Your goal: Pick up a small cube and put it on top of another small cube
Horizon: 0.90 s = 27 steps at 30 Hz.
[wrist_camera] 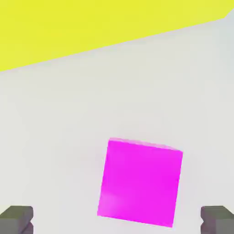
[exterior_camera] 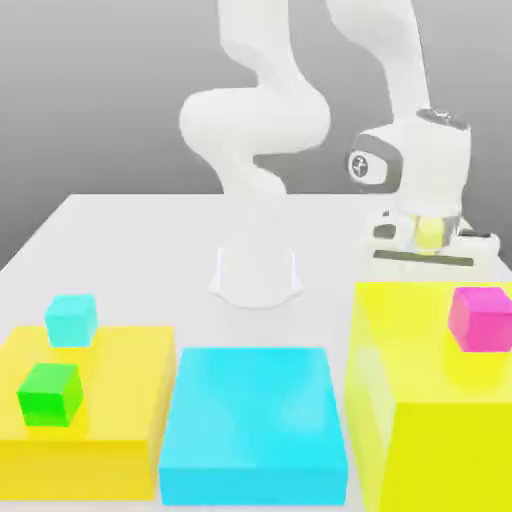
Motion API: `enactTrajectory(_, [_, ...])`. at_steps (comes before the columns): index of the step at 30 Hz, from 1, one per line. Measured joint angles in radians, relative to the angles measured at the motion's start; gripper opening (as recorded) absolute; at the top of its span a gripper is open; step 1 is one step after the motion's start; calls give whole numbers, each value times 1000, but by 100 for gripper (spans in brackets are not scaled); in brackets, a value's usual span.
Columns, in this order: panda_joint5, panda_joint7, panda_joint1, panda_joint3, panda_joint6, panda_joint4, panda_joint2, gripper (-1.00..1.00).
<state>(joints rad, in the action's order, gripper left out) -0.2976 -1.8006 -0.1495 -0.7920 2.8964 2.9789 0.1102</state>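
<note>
A magenta cube [wrist_camera: 139, 183] lies on the white table in the hand view. My gripper [wrist_camera: 116, 221] hangs above it, open, with a dark fingertip [wrist_camera: 16, 219] on each side and nothing held. In the exterior view my gripper [exterior_camera: 424, 255] hovers just behind the tall yellow block [exterior_camera: 430, 440]. That block hides the table below the gripper. On top of the tall yellow block rests a magenta cube [exterior_camera: 480, 319]. A green cube [exterior_camera: 48, 393] sits on the low yellow block [exterior_camera: 120, 400] at the exterior view's left. A cyan cube [exterior_camera: 71, 320] stands at that block's far edge.
A wide cyan block [exterior_camera: 255, 425] lies between the two yellow blocks. The arm's white base [exterior_camera: 255, 275] stands mid-table behind it. An edge of a yellow block [wrist_camera: 91, 27] lies close to the magenta cube in the hand view.
</note>
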Motion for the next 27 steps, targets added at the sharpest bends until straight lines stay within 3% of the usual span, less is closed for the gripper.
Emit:
enactTrajectory(4, [147, -118, 71, -20, 36, -14, -58, 0])
enactTrajectory(7, [351, -264, 99, 16, 68, -26, -112, 0])
enactTrajectory(14, [830, -611, -74, 308, 122, -71, -234, 0])
enactTrajectory(23, [1193, -882, -347, 670, 206, -117, -363, 0])
enactTrajectory(24, [1214, -898, -366, 696, 214, -120, -373, -100])
enactTrajectory(27, [1214, -897, -366, 696, 215, -120, -373, -100])
